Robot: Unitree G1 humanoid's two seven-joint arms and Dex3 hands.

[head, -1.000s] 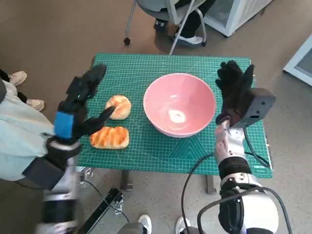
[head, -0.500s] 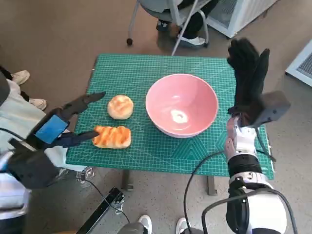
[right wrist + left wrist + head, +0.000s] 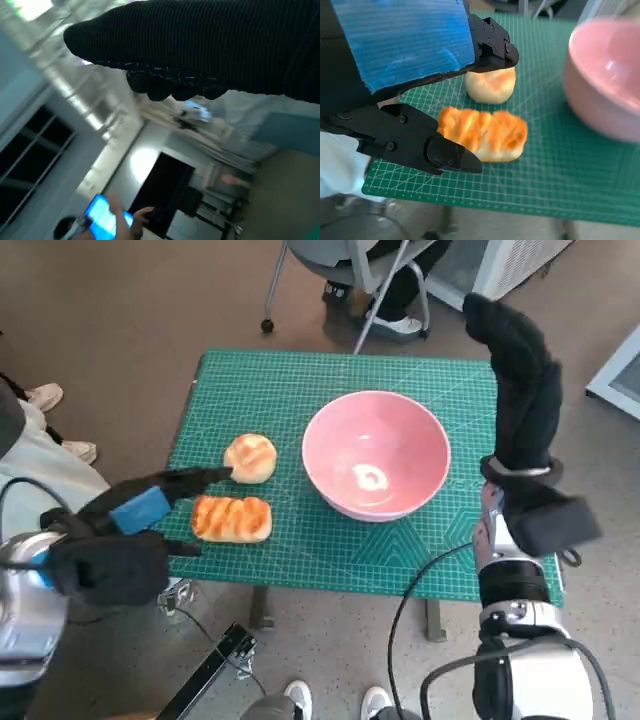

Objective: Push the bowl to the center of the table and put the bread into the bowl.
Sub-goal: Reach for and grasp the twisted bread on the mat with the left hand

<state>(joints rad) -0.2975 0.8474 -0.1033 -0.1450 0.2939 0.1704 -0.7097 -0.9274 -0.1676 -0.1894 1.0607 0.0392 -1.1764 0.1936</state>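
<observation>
Pink bowl sits on the green counter, right of centre. The round bread and the braided bread lie left of it. Left robot hand is spread beside the braided bread, holding nothing. Right robot hand is raised, fingers extended, empty.

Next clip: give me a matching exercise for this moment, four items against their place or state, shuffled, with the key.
Items:
1. pink bowl
2. round bun
3. braided loaf
4. right hand

Descriptions:
A. raised above the table's right edge, holding nothing
B. on the mat nearest the left hand
C. empty, about mid-table
D. on the mat between the loaf and the table's far edge

Pairs: 1-C, 2-D, 3-B, 4-A
</observation>
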